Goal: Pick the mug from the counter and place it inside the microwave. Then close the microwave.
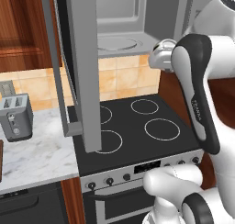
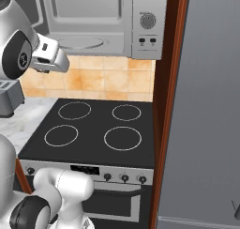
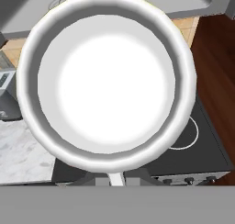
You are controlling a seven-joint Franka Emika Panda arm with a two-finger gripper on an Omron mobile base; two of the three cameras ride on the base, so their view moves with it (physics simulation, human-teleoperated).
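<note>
The white mug [image 1: 159,57] hangs in the air in front of the open microwave [image 1: 123,21], about level with its lower front edge and above the stovetop. In the hand view I look straight into the mug [image 3: 108,81], which takes up most of the picture. My gripper [image 3: 115,175] is shut on the mug's handle at the bottom of that view. The microwave door [image 1: 85,67] stands swung out to the left, its bar handle [image 1: 57,67] facing the counter. The glass turntable [image 2: 82,42] lies bare inside. The marbled counter [image 1: 36,149] lies left of the stove.
A black stovetop [image 1: 133,126] with ring burners sits under the microwave, oven knobs along its front. A silver toaster [image 1: 16,117] stands on the counter at left. A tall grey panel [image 2: 206,106] and a wood edge close off the right side.
</note>
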